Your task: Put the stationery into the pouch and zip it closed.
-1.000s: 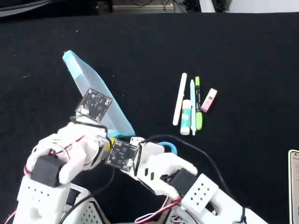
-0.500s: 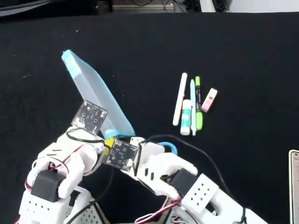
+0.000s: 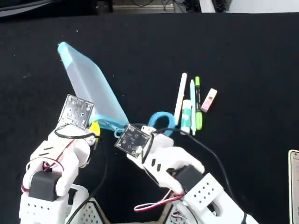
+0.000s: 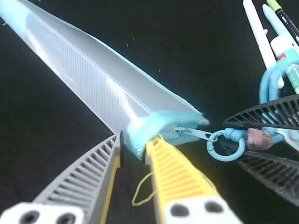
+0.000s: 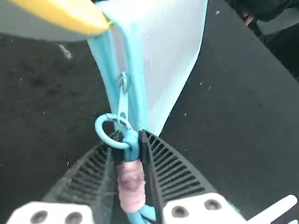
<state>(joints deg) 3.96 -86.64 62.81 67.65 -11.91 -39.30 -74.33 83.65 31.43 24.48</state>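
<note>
We see the left gripper (image 4: 134, 142) clenched on one end of the pouch (image 3: 88, 86). Just beside that end, the right gripper (image 5: 127, 140) grasps the zip cord (image 5: 129, 179).

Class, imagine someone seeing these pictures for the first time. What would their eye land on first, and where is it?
The pale blue pouch stands out, slanting across the left of the black table, its near end clamped by the left end effector. The right end effector grips the zipper pull cord beside it. The stationery lies in a row to the right.
</note>
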